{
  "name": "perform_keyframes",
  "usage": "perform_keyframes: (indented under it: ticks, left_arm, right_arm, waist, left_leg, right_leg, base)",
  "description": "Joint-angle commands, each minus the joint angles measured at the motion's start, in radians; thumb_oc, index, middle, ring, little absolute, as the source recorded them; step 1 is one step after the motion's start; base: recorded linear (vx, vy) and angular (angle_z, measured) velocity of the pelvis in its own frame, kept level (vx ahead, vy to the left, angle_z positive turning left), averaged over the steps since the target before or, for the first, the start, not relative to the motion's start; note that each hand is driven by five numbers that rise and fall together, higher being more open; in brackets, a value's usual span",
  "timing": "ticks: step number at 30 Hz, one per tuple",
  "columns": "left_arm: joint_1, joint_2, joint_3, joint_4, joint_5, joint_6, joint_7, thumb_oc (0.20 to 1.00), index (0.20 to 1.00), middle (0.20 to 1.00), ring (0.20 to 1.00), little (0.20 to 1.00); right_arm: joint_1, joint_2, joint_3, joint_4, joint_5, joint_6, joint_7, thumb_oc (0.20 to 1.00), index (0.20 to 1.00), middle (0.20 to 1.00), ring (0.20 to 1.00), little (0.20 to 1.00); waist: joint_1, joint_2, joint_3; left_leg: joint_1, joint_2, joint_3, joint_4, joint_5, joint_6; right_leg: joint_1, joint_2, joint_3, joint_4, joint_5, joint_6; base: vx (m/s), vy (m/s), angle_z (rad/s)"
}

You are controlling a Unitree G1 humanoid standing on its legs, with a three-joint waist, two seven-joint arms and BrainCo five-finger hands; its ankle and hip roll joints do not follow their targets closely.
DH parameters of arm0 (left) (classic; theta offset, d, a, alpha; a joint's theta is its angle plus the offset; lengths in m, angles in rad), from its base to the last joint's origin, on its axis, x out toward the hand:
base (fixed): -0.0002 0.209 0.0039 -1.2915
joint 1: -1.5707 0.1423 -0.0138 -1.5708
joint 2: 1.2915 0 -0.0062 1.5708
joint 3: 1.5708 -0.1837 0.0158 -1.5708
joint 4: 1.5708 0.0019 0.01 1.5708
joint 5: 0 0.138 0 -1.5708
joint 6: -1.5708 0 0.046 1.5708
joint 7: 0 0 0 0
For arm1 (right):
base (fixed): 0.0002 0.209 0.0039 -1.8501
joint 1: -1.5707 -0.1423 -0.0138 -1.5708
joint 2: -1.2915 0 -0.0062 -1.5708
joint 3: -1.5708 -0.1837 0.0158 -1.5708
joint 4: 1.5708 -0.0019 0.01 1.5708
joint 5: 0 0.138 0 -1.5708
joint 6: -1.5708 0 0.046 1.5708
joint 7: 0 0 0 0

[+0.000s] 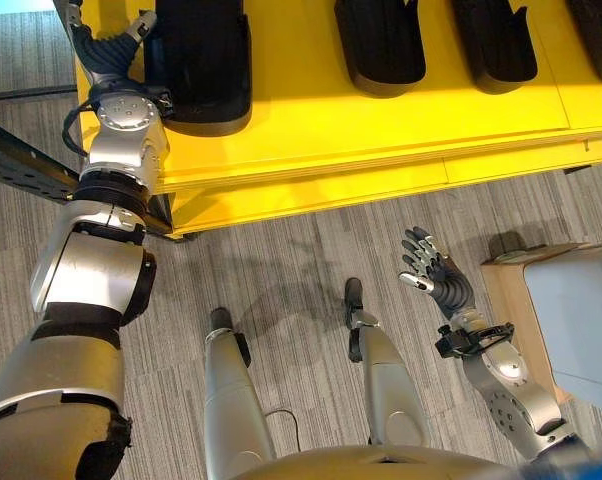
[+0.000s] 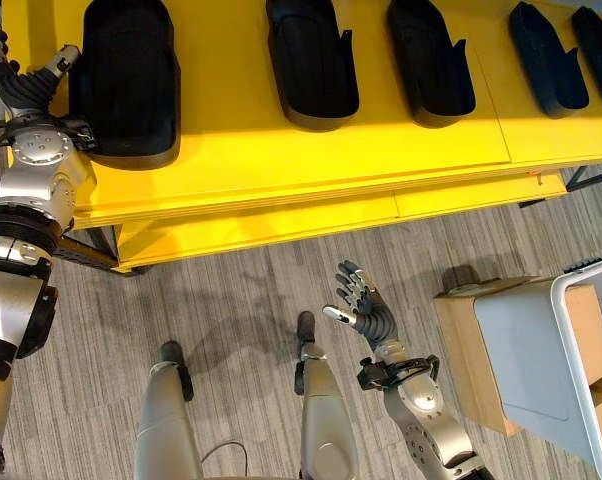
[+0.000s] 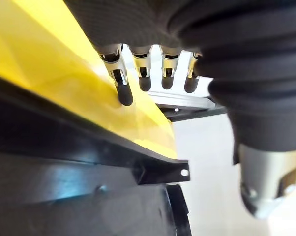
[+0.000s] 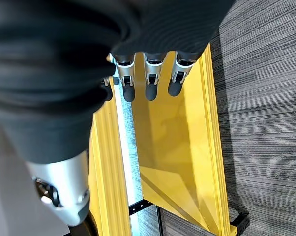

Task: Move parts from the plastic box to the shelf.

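Yellow shelf: black parts | left hand, right hand: fingers relaxed, empty

Both eye views look steeply down from the head, sharing the yellow shelf and grey floor from slightly offset spots. Each wrist view looks along its own fingers, very close, toward the shelf's yellow edge.

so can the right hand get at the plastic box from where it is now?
Probably yes. The right hand hangs open and empty over bare floor, and the plastic box sits just to its right on a cardboard carton, nothing between them.
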State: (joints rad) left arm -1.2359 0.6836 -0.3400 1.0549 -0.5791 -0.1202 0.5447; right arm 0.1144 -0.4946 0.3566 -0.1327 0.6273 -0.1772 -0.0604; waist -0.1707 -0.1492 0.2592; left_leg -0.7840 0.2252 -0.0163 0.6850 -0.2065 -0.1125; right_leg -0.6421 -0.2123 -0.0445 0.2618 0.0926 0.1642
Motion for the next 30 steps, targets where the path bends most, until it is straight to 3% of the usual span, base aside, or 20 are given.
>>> perform_keyframes:
  ticks: [1,16,26,27,28,29,30]
  left_arm:
    - [-0.105,0.057,0.028,0.036,-0.018,-0.059,-0.006,1.0,1.0,1.0,1.0,1.0]
    - [0.001,0.007,0.089,-0.008,-0.066,-0.079,-0.034,1.0,1.0,1.0,1.0,1.0]
    - [0.205,-0.127,0.179,-0.122,-0.147,-0.107,-0.059,1.0,1.0,1.0,1.0,1.0]
    - [0.219,-0.138,0.188,-0.125,-0.162,-0.109,-0.062,1.0,1.0,1.0,1.0,1.0]
    - [0.239,-0.147,0.191,-0.138,-0.159,-0.108,-0.064,1.0,1.0,1.0,1.0,1.0]
    - [0.24,-0.147,0.191,-0.141,-0.158,-0.108,-0.063,1.0,1.0,1.0,1.0,1.0]
    - [0.273,-0.16,0.195,-0.146,-0.143,-0.103,-0.066,1.0,1.0,1.0,1.0,1.0]
  right_arm:
    - [-0.025,-0.103,-0.081,-0.055,0.009,-0.037,0.009,1.0,1.0,1.0,1.0,1.0]
    - [-0.03,-0.106,-0.072,-0.054,-0.003,-0.024,0.013,1.0,1.0,1.0,1.0,1.0]
    - [-0.039,-0.089,-0.057,-0.065,-0.014,-0.019,0.0,1.0,1.0,1.0,1.0,1.0]
    - [-0.041,-0.086,-0.056,-0.067,-0.014,-0.018,-0.001,1.0,1.0,1.0,1.0,1.0]
    - [-0.042,-0.085,-0.055,-0.068,-0.016,-0.018,-0.006,1.0,1.0,1.0,1.0,1.0]
    - [-0.043,-0.085,-0.056,-0.069,-0.016,-0.018,-0.006,1.0,1.0,1.0,1.0,1.0]
    - [-0.043,-0.082,-0.058,-0.07,-0.02,-0.018,-0.01,1.0,1.0,1.0,1.0,1.0]
  waist:
    - [0.002,0.042,0.008]
    - [0.018,0.048,0.006]
    - [0.03,0.04,0.03]
    - [0.029,0.037,0.035]
    - [0.032,0.04,0.035]
    - [0.031,0.037,0.038]
    - [0.034,0.04,0.041]
  left_leg:
    - [0.065,0.009,0.045,-0.149,0.072,0.001]
    - [0.125,0.007,0.044,-0.165,0.072,0.0]
    - [0.182,0.003,0.042,-0.172,0.071,0.0]
    - [0.176,-0.001,0.047,-0.178,0.1,0.006]
    - [0.19,0.002,0.043,-0.171,0.071,-0.001]
    - [0.179,-0.002,0.046,-0.176,0.099,0.006]
    - [0.197,0.003,0.045,-0.168,0.069,0.0]
  right_leg:
    - [0.013,-0.034,-0.013,0.151,-0.134,0.006]
    - [0.07,-0.033,-0.014,0.143,-0.14,0.002]
    - [0.128,-0.037,-0.016,0.149,-0.153,-0.003]
    - [0.121,-0.041,-0.019,0.143,-0.13,-0.009]
    - [0.132,-0.038,-0.016,0.154,-0.156,-0.004]
    - [0.122,-0.041,-0.017,0.146,-0.132,-0.01]
    - [0.137,-0.04,-0.014,0.158,-0.158,-0.006]
  base:
    - [0.0,0.0,0.0]
    - [0.0,0.0,0.0]
    - [-0.01,0.001,0.0]
    - [0.0,0.0,0.0]
    - [-0.09,0.009,0.02]
    - [0.08,0.01,0.03]
    - [-0.09,0.02,0.04]
